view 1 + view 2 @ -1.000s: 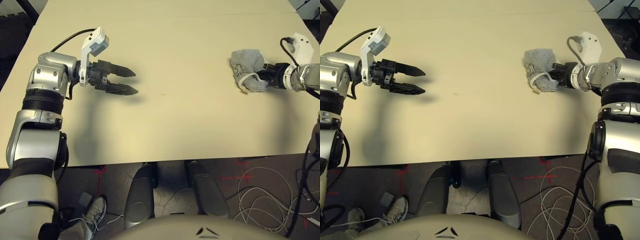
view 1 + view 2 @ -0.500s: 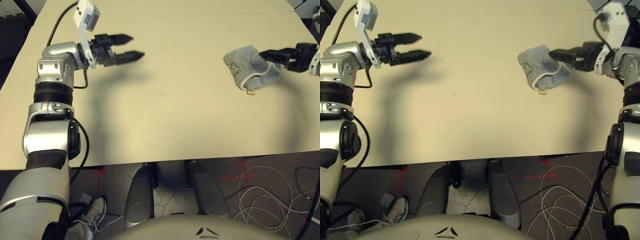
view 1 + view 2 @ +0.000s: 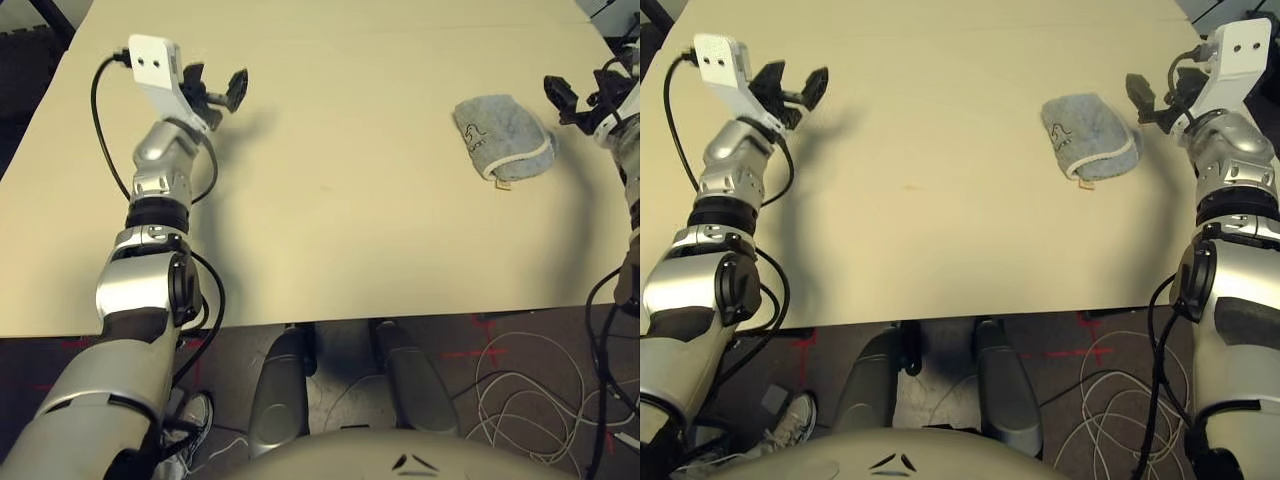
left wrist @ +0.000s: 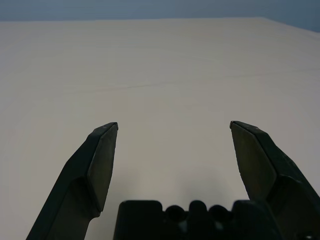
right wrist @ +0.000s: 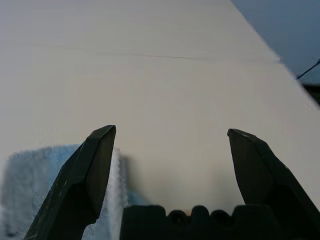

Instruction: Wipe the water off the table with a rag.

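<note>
- The right gripper [image 5: 171, 130] has its two black fingers spread wide, with nothing pinched between them.
- The left gripper [image 4: 174, 124] also has its fingers spread wide, and its grasp is empty.
- The grey-blue terry rag [image 3: 1090, 135] lies on the table just beside the right gripper, on the side toward the left gripper.
- White stitched edging [image 3: 1102, 162] runs across the rag, and a small tan tag [image 3: 1086, 185] sticks out on the side toward the robot.
- A faint tan wet blotch [image 3: 910, 187] marks the pale beige table [image 3: 960, 240], closer to the robot than either gripper, sideways between the two and nearer the left one.
- Beyond both grippers, a thin seam [image 3: 940, 29] crosses the tabletop.
</note>
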